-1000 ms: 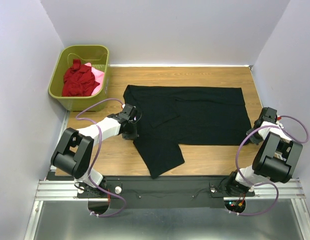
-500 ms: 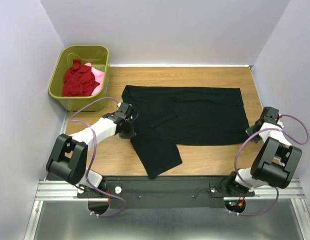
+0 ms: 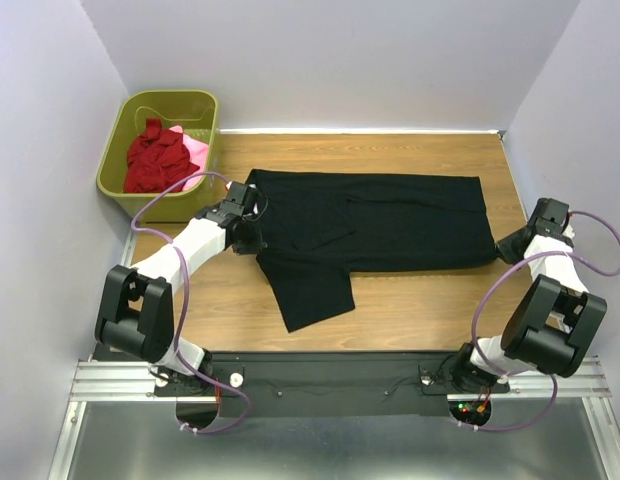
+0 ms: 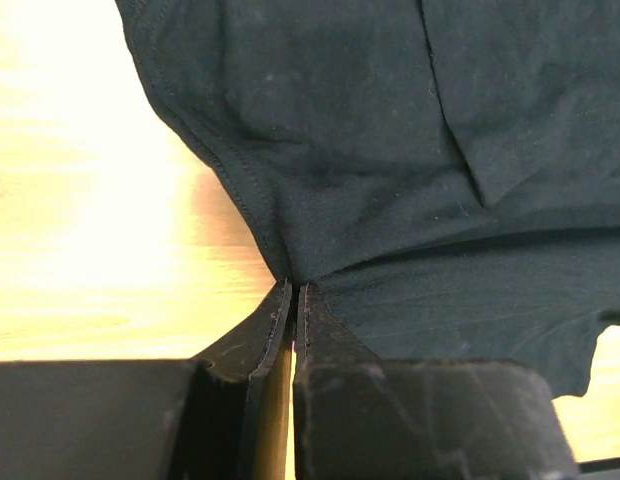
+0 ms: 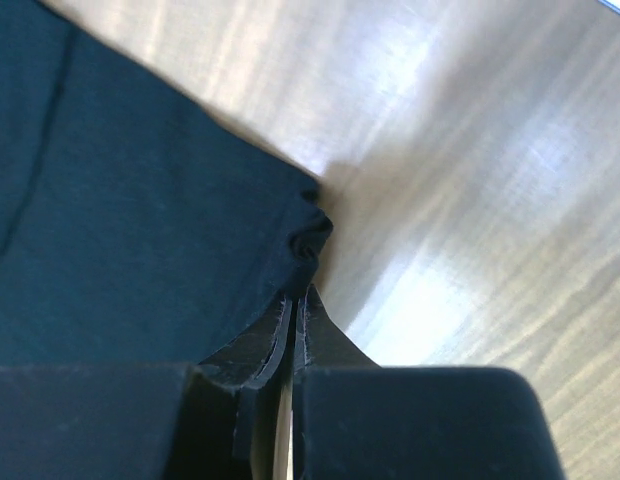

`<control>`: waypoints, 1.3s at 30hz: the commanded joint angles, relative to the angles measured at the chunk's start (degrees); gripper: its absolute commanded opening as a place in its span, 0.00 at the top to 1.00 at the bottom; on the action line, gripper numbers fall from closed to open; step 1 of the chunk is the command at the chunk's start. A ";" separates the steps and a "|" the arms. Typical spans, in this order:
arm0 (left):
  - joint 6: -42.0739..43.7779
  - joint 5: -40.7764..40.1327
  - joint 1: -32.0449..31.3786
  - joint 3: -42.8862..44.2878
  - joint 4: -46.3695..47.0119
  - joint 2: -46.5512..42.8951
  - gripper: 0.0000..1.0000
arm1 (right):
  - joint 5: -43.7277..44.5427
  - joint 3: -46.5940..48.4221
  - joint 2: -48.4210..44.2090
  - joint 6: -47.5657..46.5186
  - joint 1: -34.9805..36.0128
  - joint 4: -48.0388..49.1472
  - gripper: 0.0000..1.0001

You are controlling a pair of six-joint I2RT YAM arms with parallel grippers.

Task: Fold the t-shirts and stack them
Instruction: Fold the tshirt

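A large black t-shirt (image 3: 390,220) lies spread across the wooden table, with one part trailing toward the near edge (image 3: 315,295). My left gripper (image 3: 254,240) is shut on its left edge; in the left wrist view the jaws (image 4: 294,288) pinch the cloth (image 4: 370,150) at a hem. My right gripper (image 3: 505,250) is shut on the shirt's near right corner, and the right wrist view shows that bunched corner (image 5: 308,240) caught between the jaws (image 5: 294,293). A dark red t-shirt (image 3: 155,160) and a pink one (image 3: 196,150) lie crumpled in the basket.
The olive-green plastic basket (image 3: 117,125) stands at the back left corner, close to my left arm. White walls enclose the table on three sides. Bare wood (image 3: 430,310) shows in front of the shirt, between the arms' bases.
Both grippers have moved away from the bases, dragging the black shirt toward the back and a little left. The right gripper has closed on the shirt's corner.
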 commanded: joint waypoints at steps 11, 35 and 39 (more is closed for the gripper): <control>4.14 -0.67 4.75 4.70 -1.03 3.48 1.00 | -3.57 10.44 7.30 -4.11 1.37 0.73 0.99; 6.17 -0.85 6.25 12.88 -0.33 14.12 1.00 | -2.34 16.86 18.55 -7.36 5.24 0.56 0.98; 6.25 -1.02 6.51 12.62 0.29 15.44 1.00 | -1.99 17.38 20.31 -7.37 5.59 0.56 0.94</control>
